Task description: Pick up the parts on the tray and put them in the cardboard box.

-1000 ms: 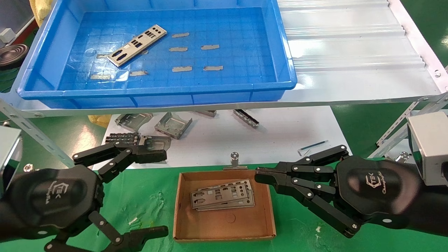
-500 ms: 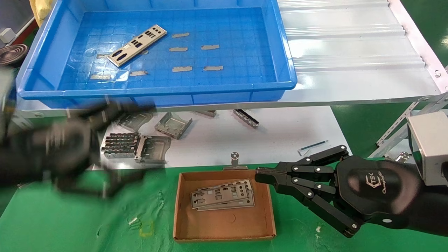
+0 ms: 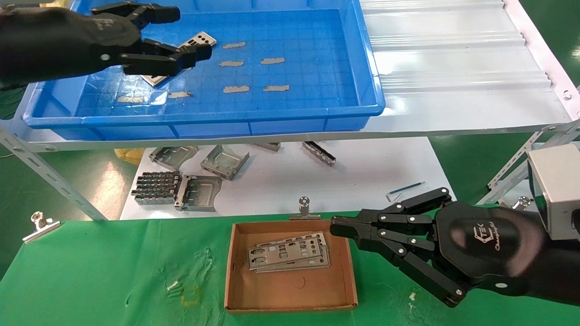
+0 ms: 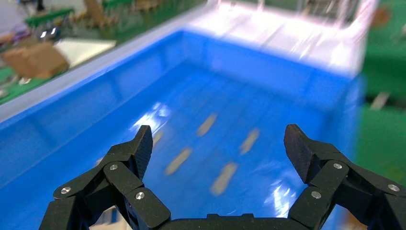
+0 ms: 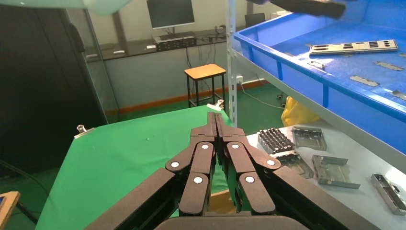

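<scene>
The left claw (image 3: 183,31) hangs over the left part of the blue tray (image 3: 290,115), and its two fingers stand wide apart with nothing between them. In the left wrist view the open fingers (image 4: 136,148) frame only the blue floor of the tray and some small grey tape patches (image 4: 225,177); only part of the plate shows there, at the lower left behind the left finger. From the head view, the last plate (image 3: 199,40) lies just under and behind the claw, partly hidden by the lower finger. Only its two ends show. Its long axis runs on a diagonal, from the near-left end up to the far-right end. So the plate is directly below the claw, and I judge that the coming move is mostly a descent, with the fingers turned to close across the short side of the plate and not along its length.

In the middle, lower down, the cardboard box (image 3: 235,294) sits on the green tabletop (image 3: 113,271) and already holds a few stacked plates (image 3: 287,251).

On the right, the right claw (image 3: 337,226) rests with its fingers pressed together, empty, just beside the right wall of the box. It is far from the tray, so the left arm is clearly the nearer one for this plate.
</scene>
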Motion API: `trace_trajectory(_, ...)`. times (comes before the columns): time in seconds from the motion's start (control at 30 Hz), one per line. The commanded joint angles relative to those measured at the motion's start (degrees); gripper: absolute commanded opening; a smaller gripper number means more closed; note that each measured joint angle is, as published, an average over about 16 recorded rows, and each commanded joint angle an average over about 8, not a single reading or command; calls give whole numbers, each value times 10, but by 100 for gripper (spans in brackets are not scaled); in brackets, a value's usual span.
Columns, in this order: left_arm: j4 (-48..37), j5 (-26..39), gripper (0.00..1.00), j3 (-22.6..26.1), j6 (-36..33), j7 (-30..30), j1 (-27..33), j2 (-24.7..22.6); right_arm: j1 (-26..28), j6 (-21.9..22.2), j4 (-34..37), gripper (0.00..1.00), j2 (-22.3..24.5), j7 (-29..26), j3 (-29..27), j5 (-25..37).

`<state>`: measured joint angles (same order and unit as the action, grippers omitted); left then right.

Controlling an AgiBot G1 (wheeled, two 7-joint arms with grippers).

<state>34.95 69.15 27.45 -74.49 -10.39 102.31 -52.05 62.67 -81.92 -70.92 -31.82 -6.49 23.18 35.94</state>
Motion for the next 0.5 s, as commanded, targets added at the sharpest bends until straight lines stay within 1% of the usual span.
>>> trace_trajectory(0.03, -43, 36, 100, 18, 9, 10, 39, -19, 0, 0, 0, 0, 0, 0, 0, 0)
trace_trajectory(0.07, -62, 48, 100, 24, 12, 14, 51, -27, 0, 0, 0, 1, 0, 0, 0, 0)
trace_trajectory(0.1, -79, 58, 100, 30, 15, 17, 62, -34, 0, 0, 0, 7, 0, 0, 0, 0)
trace_trajectory(0.33, -189, 112, 100, 61, 45, 44, 117, -76, 0, 0, 0, 94, 0, 0, 0, 0)
trace_trajectory(0.37, -201, 116, 100, 63, 50, 49, 122, -80, 0, 0, 0, 100, 0, 0, 0, 0)
trace_trajectory(0.5, -244, 127, 100, 68, 73, 67, 134, -96, 0, 0, 0, 100, 0, 0, 0, 0)
